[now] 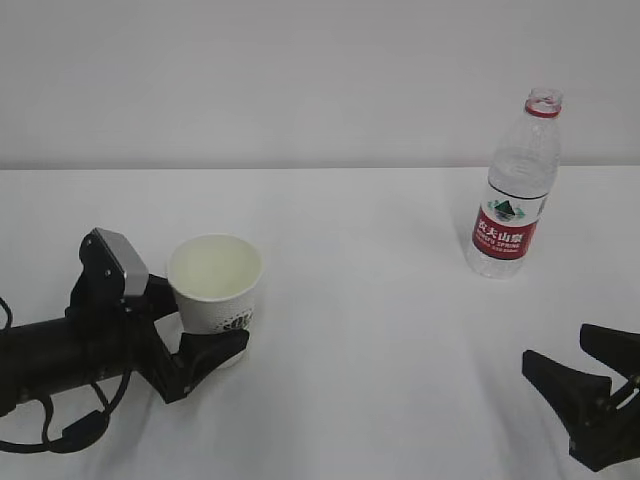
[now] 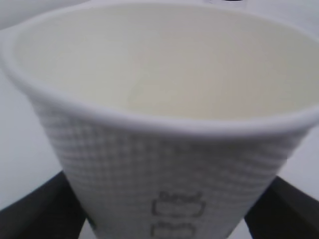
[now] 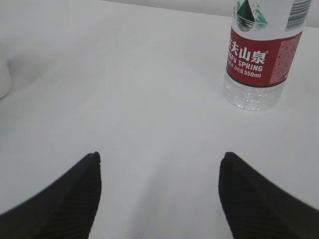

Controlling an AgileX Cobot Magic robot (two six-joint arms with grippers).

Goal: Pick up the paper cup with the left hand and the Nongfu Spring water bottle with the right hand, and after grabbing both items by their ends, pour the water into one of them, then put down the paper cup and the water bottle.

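The paper cup [image 1: 215, 285] stands upright at the left, white and dimpled, its cream inside dry. My left gripper [image 1: 210, 322] is open around the cup's lower part, one finger in front and one behind. In the left wrist view the cup [image 2: 164, 149] fills the frame, with dark fingers [image 2: 35, 214] at both bottom corners and thin gaps beside the cup's base. The Nongfu Spring water bottle [image 1: 515, 200] stands uncapped at the far right. My right gripper [image 1: 555, 345] is open and empty, near the front edge, well short of the bottle [image 3: 259, 55]. No water level can be made out.
The white table [image 1: 380, 330] runs back to a plain white wall [image 1: 300, 80]. Bare table lies between the cup and the bottle, and between my right gripper [image 3: 160, 157] and the bottle.
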